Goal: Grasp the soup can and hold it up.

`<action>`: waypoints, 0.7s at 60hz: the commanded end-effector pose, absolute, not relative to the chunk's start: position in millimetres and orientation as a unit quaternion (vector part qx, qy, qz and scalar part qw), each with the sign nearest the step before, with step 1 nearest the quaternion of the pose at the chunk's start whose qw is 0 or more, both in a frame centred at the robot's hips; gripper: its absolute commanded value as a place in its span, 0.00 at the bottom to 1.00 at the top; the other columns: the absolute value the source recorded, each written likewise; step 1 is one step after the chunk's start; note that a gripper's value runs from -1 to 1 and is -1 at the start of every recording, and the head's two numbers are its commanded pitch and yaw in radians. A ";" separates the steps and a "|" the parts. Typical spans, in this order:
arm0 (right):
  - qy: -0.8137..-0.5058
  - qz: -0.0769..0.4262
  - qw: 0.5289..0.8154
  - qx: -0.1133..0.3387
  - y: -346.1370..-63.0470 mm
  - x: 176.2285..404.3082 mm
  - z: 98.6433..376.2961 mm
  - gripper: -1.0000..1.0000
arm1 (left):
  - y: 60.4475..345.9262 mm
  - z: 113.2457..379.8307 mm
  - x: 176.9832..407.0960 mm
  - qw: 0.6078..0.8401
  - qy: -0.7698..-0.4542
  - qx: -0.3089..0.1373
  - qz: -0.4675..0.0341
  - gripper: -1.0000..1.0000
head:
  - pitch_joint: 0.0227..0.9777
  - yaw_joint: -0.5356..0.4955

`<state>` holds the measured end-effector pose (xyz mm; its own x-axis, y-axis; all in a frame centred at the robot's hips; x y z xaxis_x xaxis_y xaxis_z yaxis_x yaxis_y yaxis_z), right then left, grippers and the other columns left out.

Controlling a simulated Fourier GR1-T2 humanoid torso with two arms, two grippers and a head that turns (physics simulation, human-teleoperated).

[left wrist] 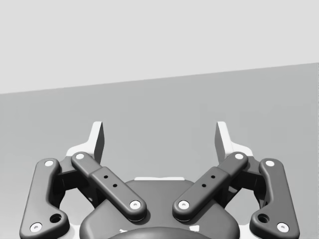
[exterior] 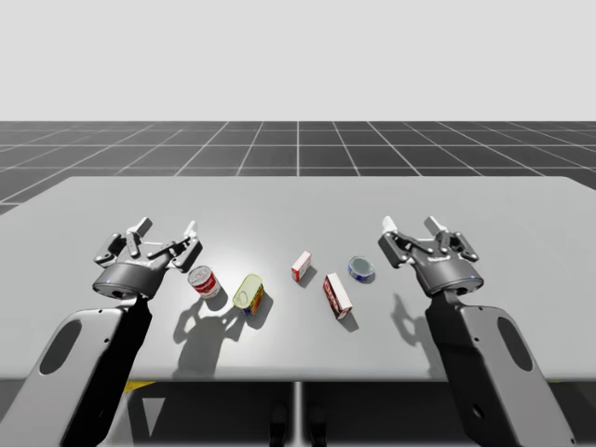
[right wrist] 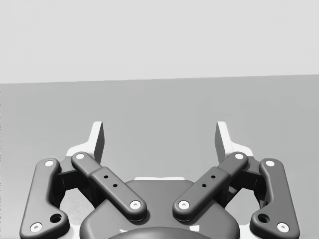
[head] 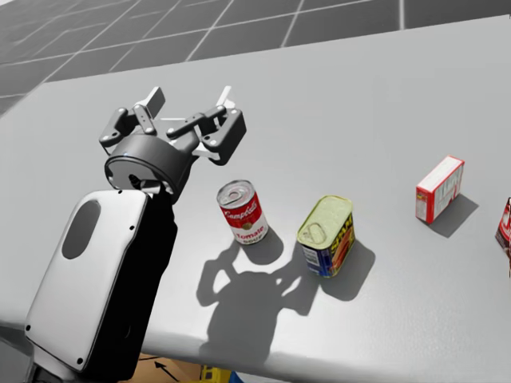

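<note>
Left tool spread apart, hovering just behind soup can; right tool spread apart.

A bright, evenly lit rendered scene. Soft dark shadows are cast on the grey table toward its near edge, beside the left arm and the red and white can; light is thrown from above and the far side.

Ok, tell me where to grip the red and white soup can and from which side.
Grip the soup can across its round side wall, about mid-height: it stands upright, lid up. Probably come from its left with my left gripper, open and close by; the yellow oblong tin stands near its right side.
</note>
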<state>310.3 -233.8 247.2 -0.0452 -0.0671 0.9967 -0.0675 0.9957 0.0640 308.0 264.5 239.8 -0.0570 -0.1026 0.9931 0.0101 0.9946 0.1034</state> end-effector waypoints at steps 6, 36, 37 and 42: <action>-0.719 0.011 0.694 0.048 -228.0 310.0 243.6 0.00 | 268.2 245.1 308.0 0.695 -0.719 0.002 -0.030 0.00 | 0.84 0.92; -0.721 0.015 0.693 0.024 -226.7 311.8 239.4 0.00 | 295.2 276.4 234.0 0.726 -0.669 -0.093 -0.131 0.00 | 0.83 0.91; -0.721 0.015 0.693 0.024 -226.8 311.8 239.4 0.00 | 296.2 275.0 232.7 0.728 -0.666 -0.091 -0.134 0.00 | 0.83 0.91; -0.720 0.015 0.693 0.023 -226.7 311.9 239.3 0.00 | 303.5 264.6 223.9 0.740 -0.653 -0.086 -0.139 0.00 | 0.83 0.91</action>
